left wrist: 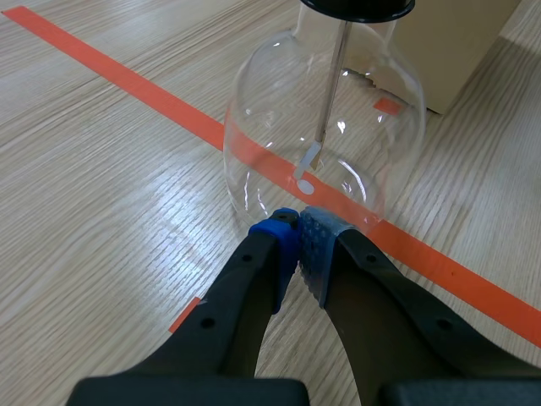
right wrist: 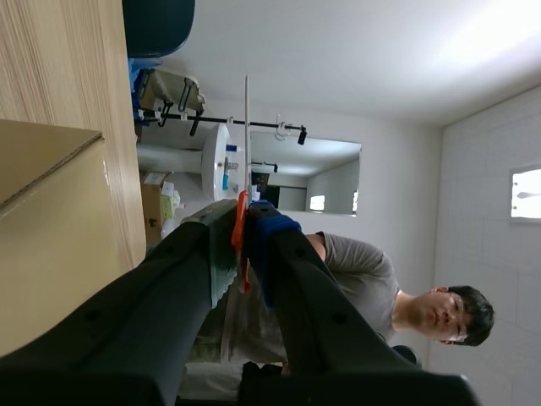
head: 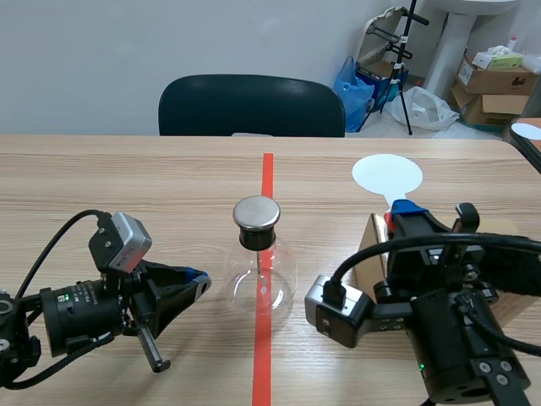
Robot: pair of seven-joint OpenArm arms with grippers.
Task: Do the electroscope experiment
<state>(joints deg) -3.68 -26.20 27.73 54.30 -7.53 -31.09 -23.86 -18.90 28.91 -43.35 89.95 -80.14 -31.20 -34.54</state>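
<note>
Electroscope flask (head: 254, 283) could topple if the closed, empty left end effector (left wrist: 300, 225) nudges it; right end effector (right wrist: 243, 230) clamps a white disc (head: 386, 175).

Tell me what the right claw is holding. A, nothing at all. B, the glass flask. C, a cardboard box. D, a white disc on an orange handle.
D: the right claw is shut on the orange handle of the white disc, while the glass flask stands apart from it, untouched.
</note>
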